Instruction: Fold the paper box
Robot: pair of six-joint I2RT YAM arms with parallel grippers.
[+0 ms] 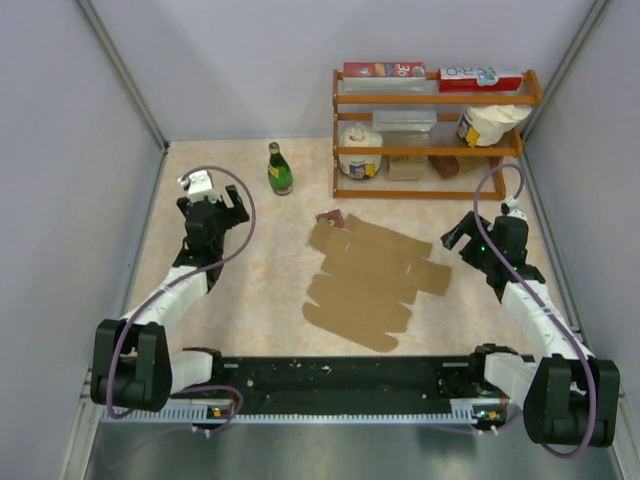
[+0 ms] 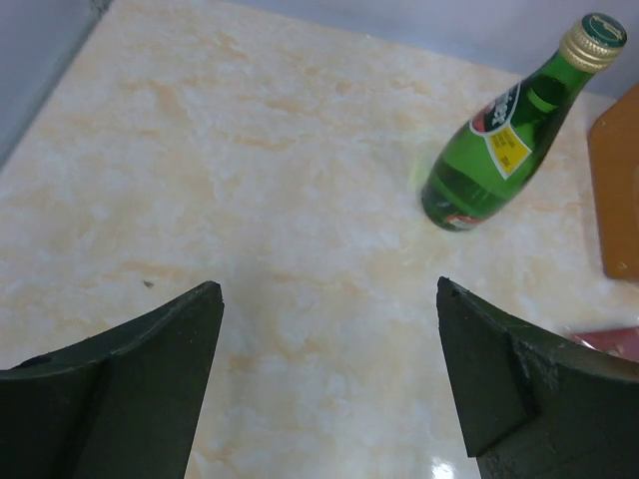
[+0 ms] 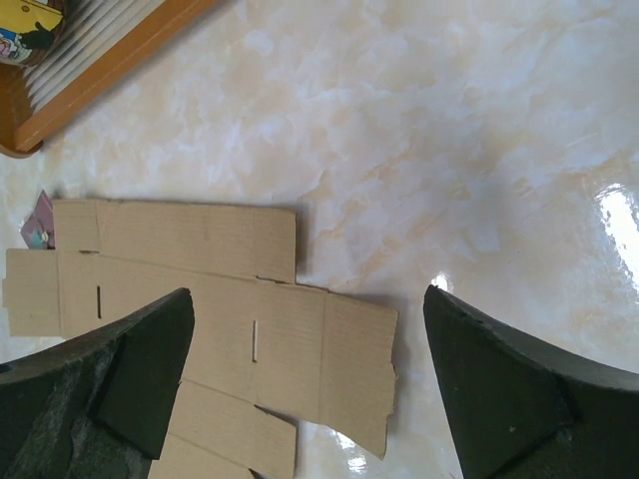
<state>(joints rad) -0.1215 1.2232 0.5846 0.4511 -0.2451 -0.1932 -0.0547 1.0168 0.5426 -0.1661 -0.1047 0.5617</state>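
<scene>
The paper box [image 1: 370,285] is lying flat and thin on the glossy bench [image 1: 250,290] - an edge may be missed, and the box may be shoved along rather than lifted, towards the dark-red card [image 1: 331,217] at its far-left corner or the wooden rack [image 1: 430,135] beyond. A flap could be creased off its score if it is pressed unevenly. The left pincer [image 2: 329,299] and the right pincer [image 3: 308,294] are both seen released, with nothing held. The left one is well apart from the box, near the green bottle [image 2: 509,130]. The box is spread unfolded at mid-bench, slightly right - plain brown cardboard with flaps and narrow slits.
</scene>
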